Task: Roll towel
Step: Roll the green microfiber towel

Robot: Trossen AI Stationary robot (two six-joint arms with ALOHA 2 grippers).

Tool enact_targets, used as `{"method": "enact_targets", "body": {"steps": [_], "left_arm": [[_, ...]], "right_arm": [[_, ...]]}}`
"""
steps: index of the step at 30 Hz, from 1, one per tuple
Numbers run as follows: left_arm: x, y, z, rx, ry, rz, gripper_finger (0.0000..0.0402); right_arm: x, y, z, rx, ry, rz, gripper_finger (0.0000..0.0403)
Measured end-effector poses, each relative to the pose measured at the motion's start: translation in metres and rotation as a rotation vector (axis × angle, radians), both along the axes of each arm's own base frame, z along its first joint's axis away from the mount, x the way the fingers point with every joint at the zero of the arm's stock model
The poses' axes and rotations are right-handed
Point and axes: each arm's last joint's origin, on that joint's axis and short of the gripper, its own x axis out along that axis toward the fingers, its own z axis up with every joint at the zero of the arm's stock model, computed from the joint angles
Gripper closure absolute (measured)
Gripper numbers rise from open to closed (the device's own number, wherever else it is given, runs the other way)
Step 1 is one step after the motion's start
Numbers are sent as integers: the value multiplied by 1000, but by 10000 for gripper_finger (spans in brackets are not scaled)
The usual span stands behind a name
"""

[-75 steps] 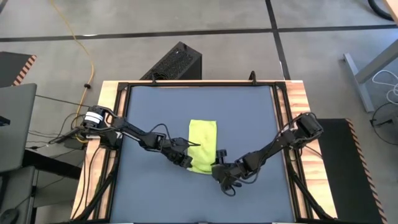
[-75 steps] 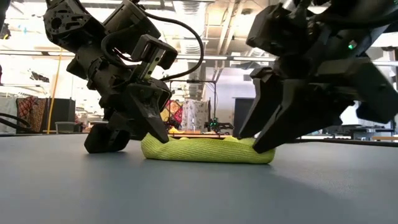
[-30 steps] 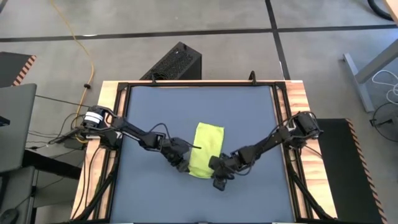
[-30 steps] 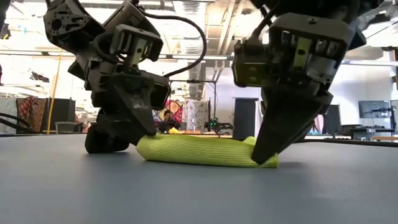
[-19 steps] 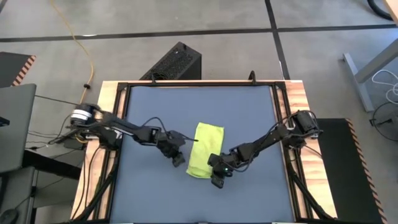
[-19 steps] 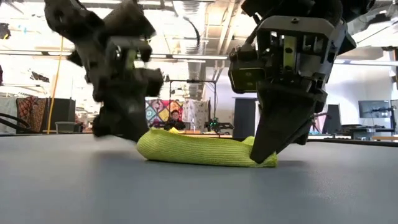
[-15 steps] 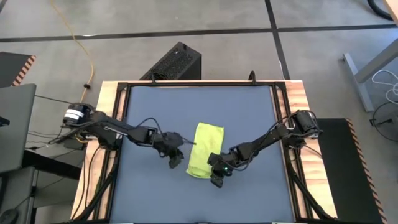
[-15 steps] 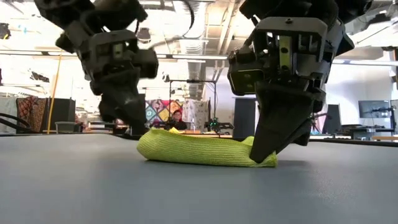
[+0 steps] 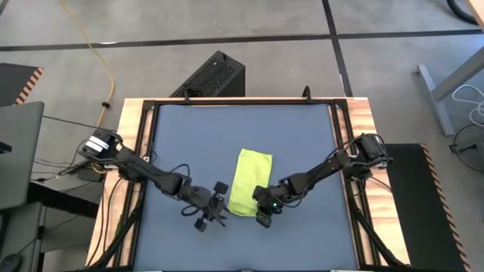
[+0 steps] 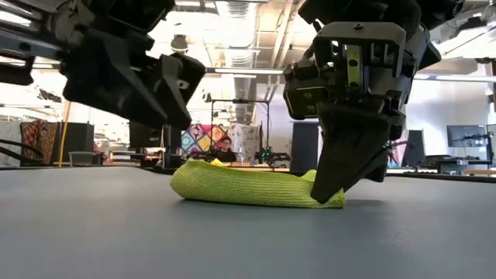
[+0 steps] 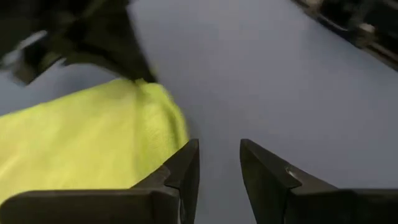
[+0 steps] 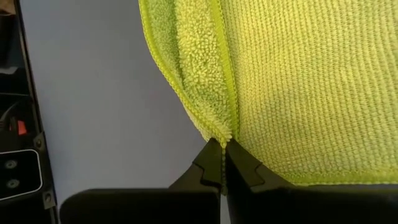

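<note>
The lime towel (image 9: 249, 180) lies folded into a narrow strip on the dark blue-grey table (image 9: 302, 136), its long way running from near to far. My right gripper (image 9: 262, 212) is shut on the towel's near right corner. My left gripper (image 9: 215, 208) hangs above the table just left of the towel's near end. Its fingers stand open (image 11: 219, 158) with only bare table between them. The towel (image 11: 81, 137) lies off to one side of them, untouched. My right gripper pinches the towel's near edge at its right corner (image 12: 222, 139) between its two fingertips, where a folded-over flap meets the main layer. The fingers (image 10: 329, 182) slant down from above. The pinched corner stands slightly raised; the rest of the towel (image 10: 248, 187) lies on the table.
A raised black frame with wooden side rails (image 9: 361, 121) borders the table. Bare table surface lies on all sides of the towel. In the low view a person (image 10: 225, 147) sits far off in the room behind.
My left gripper has come away from the towel's near left side, risen, rolled about its own line and swung toward the table's near edge. The towel has shifted a little and turned, its far end now leaning right. My right gripper has turned, come down and closed on the corner.
</note>
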Motion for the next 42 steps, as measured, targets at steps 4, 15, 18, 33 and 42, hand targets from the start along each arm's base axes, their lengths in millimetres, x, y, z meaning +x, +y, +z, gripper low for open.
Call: {"method": "enact_targets", "body": {"steps": [4,15,18,33,42], "left_arm": [[2,4,-8,66,29,-55,294],[2,14,-16,220,54,-60,294],[4,19,-21,228,74,-68,294],[39,19,-33,294,153,-102,294],[46,19,-33,264,334,-45,359]], "right_arm": [[0,-2,0,17,10,6,380],[1,-2,0,33,13,21,379],[1,-2,0,33,11,25,379],[1,-2,0,54,20,9,379],[0,-1,0,77,41,-27,379]]}}
